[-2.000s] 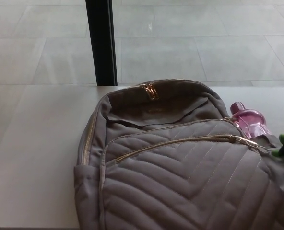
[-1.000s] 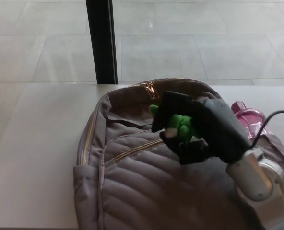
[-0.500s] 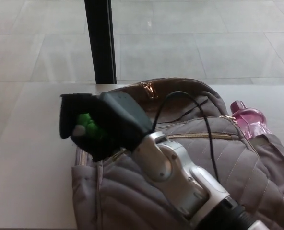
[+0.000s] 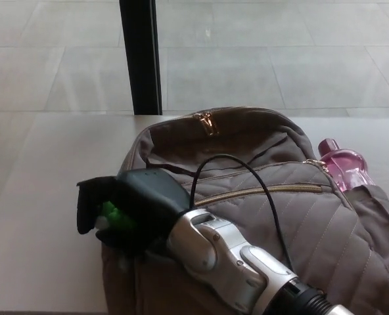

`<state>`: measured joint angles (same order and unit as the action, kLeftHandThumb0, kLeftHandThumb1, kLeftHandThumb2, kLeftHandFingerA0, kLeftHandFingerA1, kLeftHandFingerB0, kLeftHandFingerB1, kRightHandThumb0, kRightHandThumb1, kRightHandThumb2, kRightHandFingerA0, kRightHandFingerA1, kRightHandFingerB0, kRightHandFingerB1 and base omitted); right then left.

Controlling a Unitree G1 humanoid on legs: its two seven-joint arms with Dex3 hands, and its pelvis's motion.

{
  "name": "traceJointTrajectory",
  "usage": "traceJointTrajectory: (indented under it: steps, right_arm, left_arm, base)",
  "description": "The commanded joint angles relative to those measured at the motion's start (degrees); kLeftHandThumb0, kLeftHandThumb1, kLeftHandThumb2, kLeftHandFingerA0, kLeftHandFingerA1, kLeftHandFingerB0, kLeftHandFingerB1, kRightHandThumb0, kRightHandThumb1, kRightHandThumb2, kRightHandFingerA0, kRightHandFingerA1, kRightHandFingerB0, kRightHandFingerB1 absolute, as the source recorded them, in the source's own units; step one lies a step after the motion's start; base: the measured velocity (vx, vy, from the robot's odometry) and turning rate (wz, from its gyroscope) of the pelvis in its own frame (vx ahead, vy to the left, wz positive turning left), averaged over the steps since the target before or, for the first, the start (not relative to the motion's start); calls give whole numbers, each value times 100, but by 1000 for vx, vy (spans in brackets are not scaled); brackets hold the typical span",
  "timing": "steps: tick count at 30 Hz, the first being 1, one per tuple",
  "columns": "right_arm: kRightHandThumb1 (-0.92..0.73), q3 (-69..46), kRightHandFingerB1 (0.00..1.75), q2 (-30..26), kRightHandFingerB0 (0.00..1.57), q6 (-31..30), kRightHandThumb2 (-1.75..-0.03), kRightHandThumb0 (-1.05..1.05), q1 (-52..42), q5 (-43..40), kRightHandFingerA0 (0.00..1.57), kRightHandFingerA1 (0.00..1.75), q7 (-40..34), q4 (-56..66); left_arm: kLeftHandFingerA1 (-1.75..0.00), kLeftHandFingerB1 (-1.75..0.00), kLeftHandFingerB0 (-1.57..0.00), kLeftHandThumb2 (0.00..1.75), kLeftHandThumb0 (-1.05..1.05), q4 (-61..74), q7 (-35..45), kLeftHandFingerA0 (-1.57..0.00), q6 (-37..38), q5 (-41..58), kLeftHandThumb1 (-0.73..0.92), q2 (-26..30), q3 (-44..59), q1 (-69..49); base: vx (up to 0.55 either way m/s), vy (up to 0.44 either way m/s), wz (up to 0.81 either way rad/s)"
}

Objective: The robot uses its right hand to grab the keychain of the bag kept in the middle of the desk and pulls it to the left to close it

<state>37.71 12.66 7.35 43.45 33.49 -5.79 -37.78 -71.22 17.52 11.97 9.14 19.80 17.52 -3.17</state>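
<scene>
A grey-brown quilted backpack (image 4: 293,223) lies in the middle of the white desk (image 4: 43,197). My right hand (image 4: 130,209) sits at the bag's left edge, its arm reaching across the front of the bag. The fingers are shut on a green keychain (image 4: 110,216) that shows between them. The gold zipper (image 4: 267,191) of the front pocket runs as a closed line from the hand to the bag's right side. The zipper pull itself is hidden under the hand. A black cable (image 4: 247,167) loops over the bag. My left hand does not show.
A pink bottle (image 4: 344,167) stands in the bag's right side pocket. A black post (image 4: 140,56) rises behind the desk's far edge, with tiled floor (image 4: 280,59) beyond. A second gold zipper pull (image 4: 206,123) sits at the bag's top.
My right hand came in from the right, closed on the green keychain and carried it left across the bag. The front pocket's zipper line has closed behind it. The hand now sits slightly lower.
</scene>
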Motion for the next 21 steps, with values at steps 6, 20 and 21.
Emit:
traceJointTrajectory:
  steps: [6, 20, 21]
  right_arm:
    - [-73, 827, 51, 2040, 24, -472, -60, -43, 458, -126, 64, 99, 954, -708]
    - [-73, 659, 0, 355, 0, -2053, -63, -105, 1410, 301, 0, 0, 2786, 1412]
    - [-73, 532, 0, 212, 0, -2126, -63, -105, 1512, 219, 0, 0, 2975, 1567]
  left_arm:
    - [-54, -45, -49, 76, -88, 10, -108, -63, 150, -163, 92, 89, -131, 35]
    - [-53, -46, -50, 73, -90, -9, -219, -63, 132, -155, 92, 80, -158, -61]
    - [-53, -46, -50, 73, -90, -6, -201, -63, 92, -105, 92, 72, -122, -59]
  base:
    - [0, 0, 0]
    - [0, 0, 0]
    - [0, 0, 0]
